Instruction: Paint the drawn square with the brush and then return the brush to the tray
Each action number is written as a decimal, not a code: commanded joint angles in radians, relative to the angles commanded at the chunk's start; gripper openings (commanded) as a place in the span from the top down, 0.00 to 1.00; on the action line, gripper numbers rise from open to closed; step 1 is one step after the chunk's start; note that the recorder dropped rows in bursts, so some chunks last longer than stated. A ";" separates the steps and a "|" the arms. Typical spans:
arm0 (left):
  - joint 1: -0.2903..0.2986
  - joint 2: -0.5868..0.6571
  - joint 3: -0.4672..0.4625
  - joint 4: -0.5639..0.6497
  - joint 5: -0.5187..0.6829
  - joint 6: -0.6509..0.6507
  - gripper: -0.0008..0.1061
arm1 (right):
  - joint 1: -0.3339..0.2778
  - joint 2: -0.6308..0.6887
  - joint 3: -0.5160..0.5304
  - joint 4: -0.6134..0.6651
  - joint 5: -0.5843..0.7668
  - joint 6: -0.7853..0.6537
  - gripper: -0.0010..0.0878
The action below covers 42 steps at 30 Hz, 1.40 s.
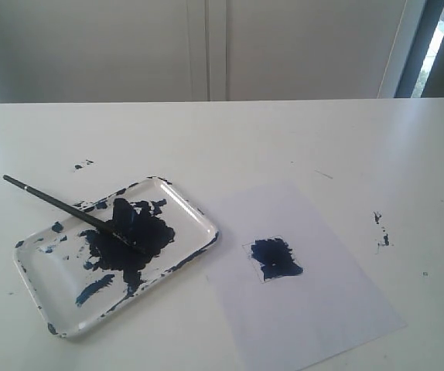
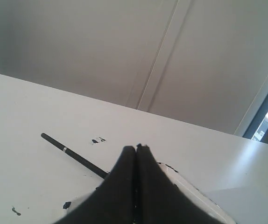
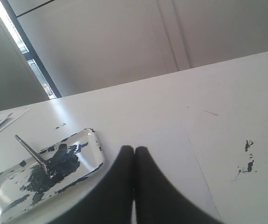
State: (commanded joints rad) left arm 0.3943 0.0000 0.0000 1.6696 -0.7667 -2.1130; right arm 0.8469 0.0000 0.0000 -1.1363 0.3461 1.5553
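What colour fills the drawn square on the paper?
Dark blue, unevenly smeared; the square shows best in the exterior view.

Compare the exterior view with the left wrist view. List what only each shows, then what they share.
Only the exterior view: the drawn square, smeared dark blue, on its paper sheet, and the paint-blotched inside of the tray. Only the left wrist view: the left gripper, jaws shut together, holding nothing. Both: the brush, its black handle jutting out over the white table, with small paint specks nearby.
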 joint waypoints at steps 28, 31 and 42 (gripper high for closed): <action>0.000 0.000 0.000 0.000 0.000 0.000 0.95 | 0.000 0.000 0.000 0.012 -0.126 0.000 0.99; 0.000 0.000 0.000 0.000 0.000 0.000 0.95 | 0.000 0.000 0.000 0.012 -0.126 0.000 0.99; 0.000 0.000 0.000 0.000 0.000 0.000 0.95 | 0.000 0.000 0.000 0.012 -0.126 0.000 0.99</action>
State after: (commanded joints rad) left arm 0.3943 0.0000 0.0000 1.6696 -0.7665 -2.1130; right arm 0.8469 0.0000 0.0000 -1.1248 0.2200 1.5553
